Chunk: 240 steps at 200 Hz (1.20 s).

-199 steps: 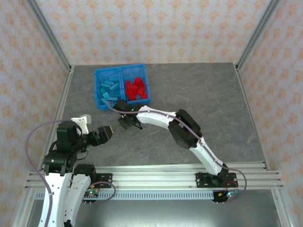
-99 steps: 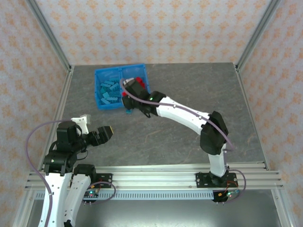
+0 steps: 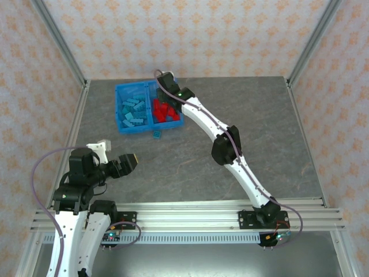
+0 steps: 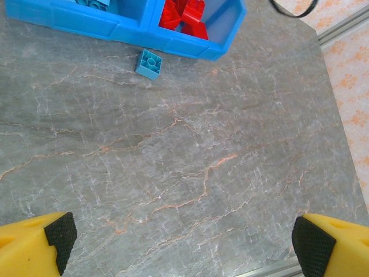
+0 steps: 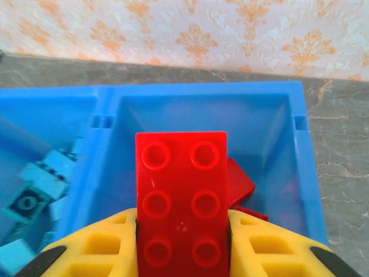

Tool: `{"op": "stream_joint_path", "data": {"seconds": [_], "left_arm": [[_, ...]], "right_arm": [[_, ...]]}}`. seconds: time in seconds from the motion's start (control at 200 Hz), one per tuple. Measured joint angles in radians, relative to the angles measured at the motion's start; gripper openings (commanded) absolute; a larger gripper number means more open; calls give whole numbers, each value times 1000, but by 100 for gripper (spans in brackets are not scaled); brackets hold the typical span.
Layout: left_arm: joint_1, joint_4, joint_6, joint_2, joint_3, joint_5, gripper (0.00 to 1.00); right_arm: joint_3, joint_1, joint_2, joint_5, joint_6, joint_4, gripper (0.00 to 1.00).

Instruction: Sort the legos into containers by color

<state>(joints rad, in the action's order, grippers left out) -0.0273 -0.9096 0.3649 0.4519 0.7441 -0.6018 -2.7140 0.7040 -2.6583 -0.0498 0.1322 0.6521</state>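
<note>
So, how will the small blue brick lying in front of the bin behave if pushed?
The blue brick looks like hard plastic, so probably stiff. Boxy and lying flat, it should slide, not roll. Being small, it is likely light.

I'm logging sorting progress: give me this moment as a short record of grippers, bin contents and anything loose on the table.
right gripper: shut on a red brick, over the bin's right compartment
left gripper: open, above the table
left compartment: light blue bricks
right compartment: red bricks
unsorted: lone light blue brick on the table, just in front of the bin
</note>
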Motion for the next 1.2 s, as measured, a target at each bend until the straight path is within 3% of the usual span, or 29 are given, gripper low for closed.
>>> {"op": "stream_joint_path", "data": {"seconds": [0.095, 0.255, 0.465, 0.566, 0.711, 0.836, 0.971, 1.201], "left_arm": [[0, 0, 0, 0, 0, 0, 99], [0, 0, 0, 0, 0, 0, 99], [0, 0, 0, -1, 0, 20, 99], [0, 0, 3, -27, 0, 64, 99], [0, 2, 4, -97, 0, 113, 99], [0, 11, 18, -122, 0, 121, 99], [0, 29, 69, -108, 12, 132, 99], [34, 129, 159, -31, 23, 151, 99]], "right_arm": [[0, 2, -1, 35, -19, -4, 42], [-7, 11, 35, 79, -32, -36, 80], [40, 14, 226, 103, -1, 50, 83], [323, 16, 511, 118, 31, 65, 85], [1036, 38, 1122, 216, 85, -90, 95], [1447, 92, 1520, 281, 143, -136, 98], [1715, 112, 1796, 311, 222, -123, 99], [2011, 114, 2168, 379, 373, -58, 99]]}}
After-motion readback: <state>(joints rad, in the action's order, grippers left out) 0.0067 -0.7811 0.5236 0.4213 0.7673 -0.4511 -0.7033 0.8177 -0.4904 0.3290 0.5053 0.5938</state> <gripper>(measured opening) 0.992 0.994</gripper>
